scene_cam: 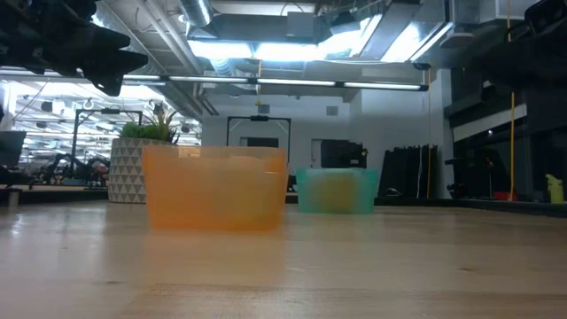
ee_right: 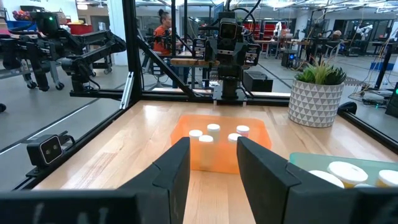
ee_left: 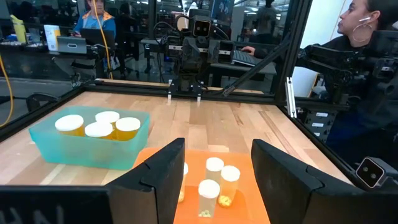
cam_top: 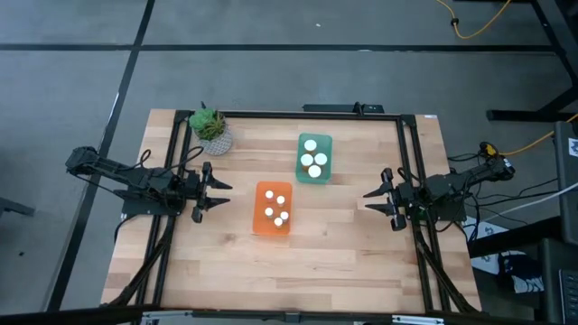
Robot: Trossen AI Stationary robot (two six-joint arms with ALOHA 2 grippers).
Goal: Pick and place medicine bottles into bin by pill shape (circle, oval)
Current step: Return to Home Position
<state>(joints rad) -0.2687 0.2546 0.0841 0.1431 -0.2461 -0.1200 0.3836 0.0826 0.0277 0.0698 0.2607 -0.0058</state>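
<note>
- Medicine bottles [cam_top: 320, 161], high view: four white tops sit in the teal bin [cam_top: 325, 140] and five in the orange bin [cam_top: 271, 228]. The left gripper [cam_top: 219, 193] and right gripper [cam_top: 370, 201] hover at opposite table [cam_top: 343, 262] edges.
- Low view: the orange bin stands nearer, with the teal bin and a potted plant [scene_cam: 133, 168] behind it.
- Left wrist view: the claw is released and empty, facing the bins.
- Right wrist view: this claw is also released and holds nothing.

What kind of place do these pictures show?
Likely a robotics lab: the left gripper and right gripper wait open at a framed table, another robot rig stands beyond, under ceiling ducts.
</note>
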